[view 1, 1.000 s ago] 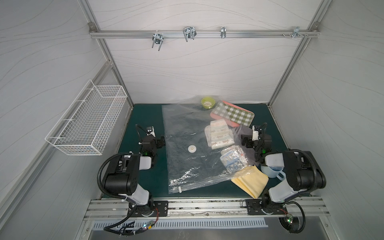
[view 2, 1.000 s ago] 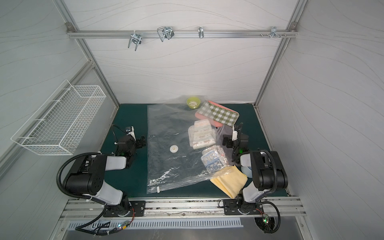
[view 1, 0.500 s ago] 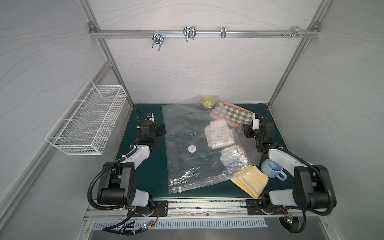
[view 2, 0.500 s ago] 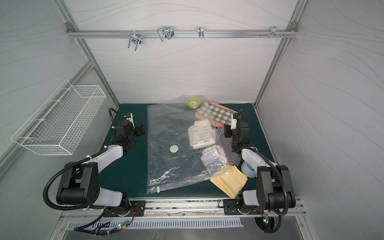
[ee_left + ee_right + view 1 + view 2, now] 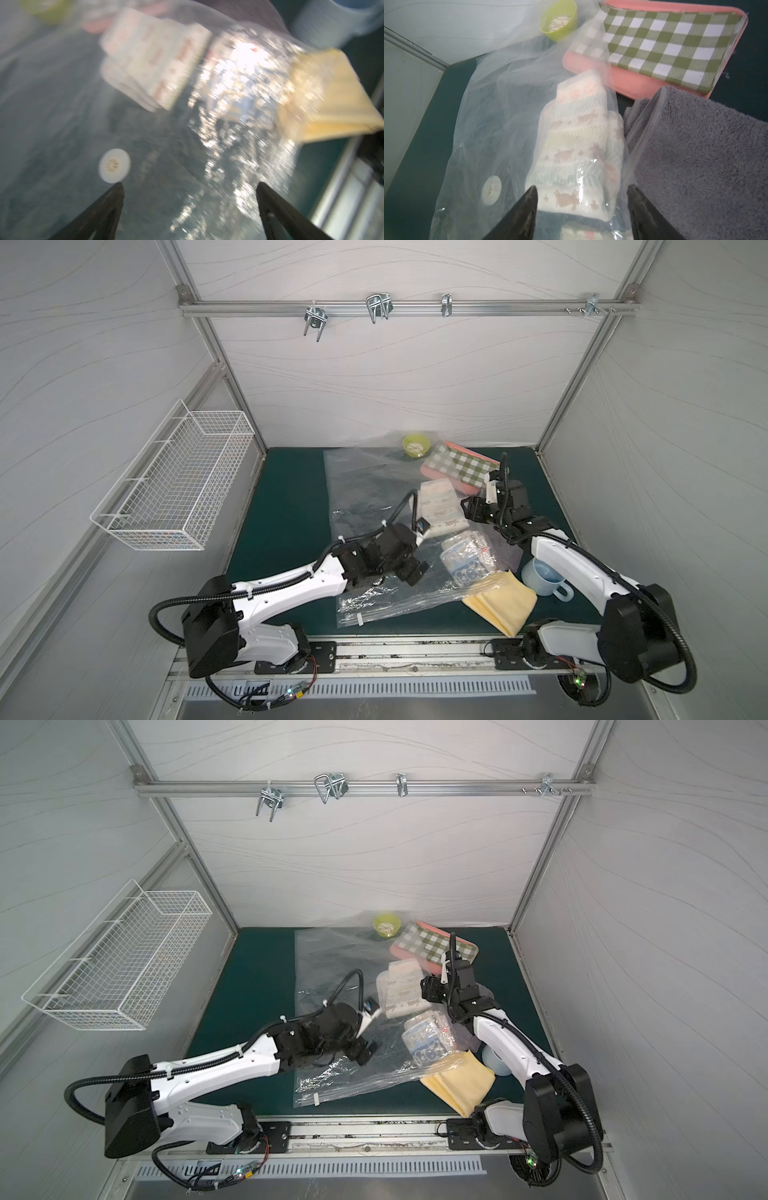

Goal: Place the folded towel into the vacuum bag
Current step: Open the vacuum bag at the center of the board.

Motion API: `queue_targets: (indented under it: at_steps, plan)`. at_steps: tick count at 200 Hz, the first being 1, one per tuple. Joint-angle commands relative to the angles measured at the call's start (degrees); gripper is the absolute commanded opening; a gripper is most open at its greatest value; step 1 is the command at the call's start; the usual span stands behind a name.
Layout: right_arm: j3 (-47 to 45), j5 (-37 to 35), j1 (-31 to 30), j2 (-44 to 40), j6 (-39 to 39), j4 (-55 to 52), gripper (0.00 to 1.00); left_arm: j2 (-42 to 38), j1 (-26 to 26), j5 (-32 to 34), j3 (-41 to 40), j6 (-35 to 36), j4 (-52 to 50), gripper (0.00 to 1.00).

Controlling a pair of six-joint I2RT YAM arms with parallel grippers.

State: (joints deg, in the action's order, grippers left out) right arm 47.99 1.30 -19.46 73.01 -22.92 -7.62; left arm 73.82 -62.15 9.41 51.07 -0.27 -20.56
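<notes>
With the left tool (image 5: pixel 189 184) and right tool (image 5: pixel 581 186) both apart and empty, the slack vacuum bag (image 5: pixel 500 116) could slide, shutting out the grey towel (image 5: pixel 695 155).

Pretty clearly a robotics lab test cell, not anyone's home. It's a boxed-in booth: plain white panel walls (image 5: pixel 374 385) in an aluminium frame (image 5: pixel 587 364), a metal rail (image 5: pixel 415 307) with hooks (image 5: pixel 377 306) across the back, and a wire basket (image 5: pixel 174 481) on the side wall. A left arm (image 5: pixel 291 585) and a right arm (image 5: pixel 573 564) are bolted to a track (image 5: pixel 415 657) at the front of a green-matted worktop (image 5: pixel 282 506), with loose cabling (image 5: pixel 249 697) and a lit circuit board (image 5: pixel 297 688) alongside.
</notes>
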Motion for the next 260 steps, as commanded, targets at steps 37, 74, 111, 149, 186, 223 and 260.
queue_targets:
  at_steps: [37, 74, 111, 149, 186, 223, 260]
  plan:
    - [0.7, 6.0, 6.4, 0.7, -4.6, -6.4, 0.71, 7.0, -9.4, 5.8, -2.6, 10.5, -4.7, 1.00]
    - [1.2, 9.5, 8.1, 0.5, -3.4, -9.8, 0.73, 13.4, -9.4, 8.9, -1.6, 12.1, 1.1, 1.00]
    - [1.2, 10.8, 9.1, -0.6, -3.1, -10.3, 0.74, 17.3, -9.1, 15.1, -0.5, 13.7, 5.8, 0.92]
    - [0.8, 13.6, 9.1, -1.1, -4.5, -10.6, 0.75, 19.4, -6.7, 17.2, 0.9, 12.6, 7.1, 0.68]
    - [0.6, 16.0, 9.2, -3.0, -7.5, -11.4, 0.76, 19.1, 0.3, 13.1, 2.7, 8.4, 9.4, 0.18]
    - [3.1, 15.9, 9.8, -6.3, -8.1, -16.2, 0.78, 16.7, 8.1, 9.9, 5.4, 4.2, 11.2, 0.00]
    - [2.5, 13.3, 13.9, -12.4, -10.0, -20.9, 0.78, 13.0, 17.2, 4.4, 6.9, -4.8, 10.1, 0.00]
